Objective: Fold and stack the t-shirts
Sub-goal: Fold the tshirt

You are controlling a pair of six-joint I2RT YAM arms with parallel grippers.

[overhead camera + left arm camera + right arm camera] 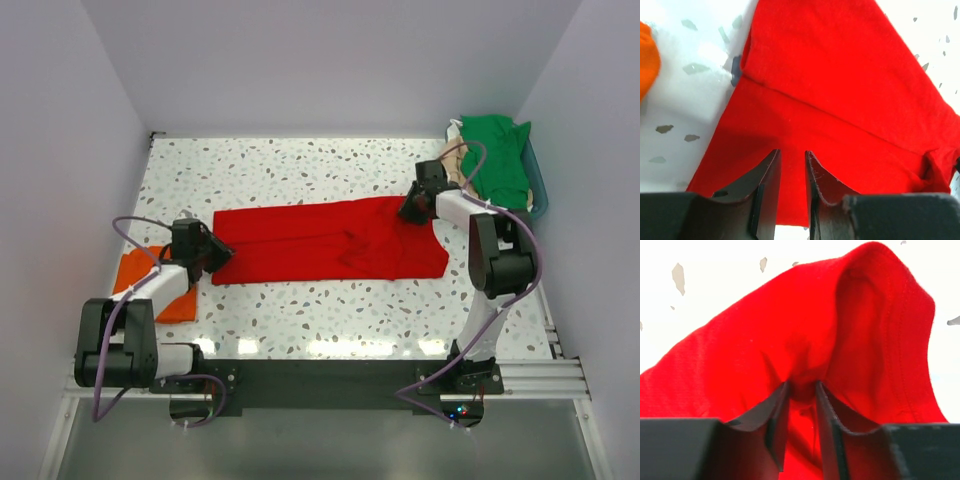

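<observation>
Mid worktop (300, 165), red t-shirt (330, 242) is lying flat. My right end effector (802, 386) is pinching a raised fold at its far right corner. Left end effector (791, 152) is sitting narrow over the left hem, and I cannot tell if it's gripping. I'm aiming to adjust that corner with the right one alone, then let go.

The top view looks down from high on the near side over the whole desk (300, 170). Both wrist views sit close above the red shirt (330, 242), shared by all three.
</observation>
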